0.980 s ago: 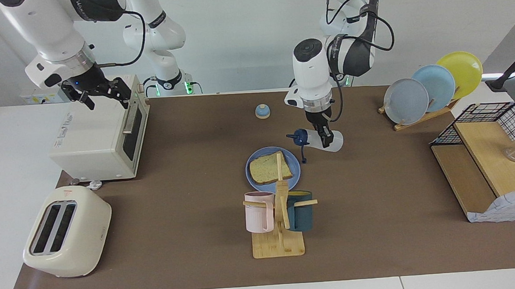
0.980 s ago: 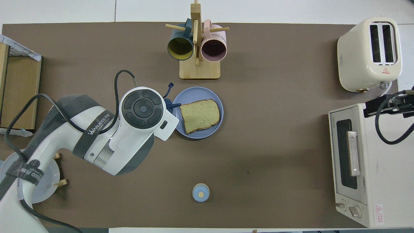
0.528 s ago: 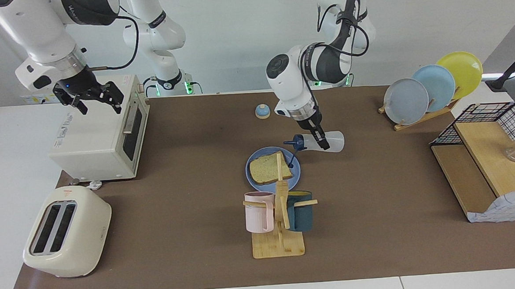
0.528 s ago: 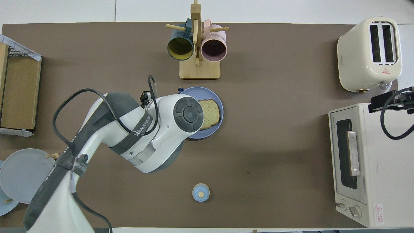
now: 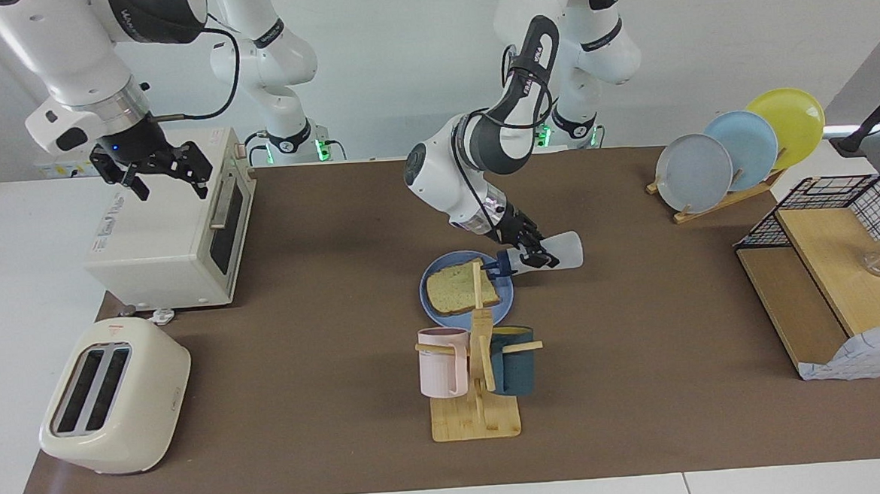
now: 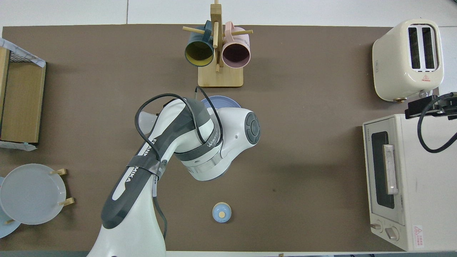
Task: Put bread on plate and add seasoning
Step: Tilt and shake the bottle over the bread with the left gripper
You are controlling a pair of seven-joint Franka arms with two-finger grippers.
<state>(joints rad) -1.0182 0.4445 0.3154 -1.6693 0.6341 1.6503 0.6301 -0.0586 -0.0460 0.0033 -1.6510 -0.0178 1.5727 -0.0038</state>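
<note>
The bread lies flat on the blue plate in the middle of the table. My left gripper is shut on the seasoning bottle, which lies almost on its side in the air. Its navy cap points at the bread, just over the plate's edge. In the overhead view my left arm covers the bread; only the plate's rim and the bottle's base show. My right gripper waits open and empty over the toaster oven.
A wooden mug rack with a pink and a teal mug stands just farther from the robots than the plate. A cream toaster, a bell, a plate rack and a wire shelf stand around.
My left arm has swung its wrist toward the right arm's end and tipped the bottle, bringing the cap down over the plate's edge by the bread. My right gripper has barely moved.
</note>
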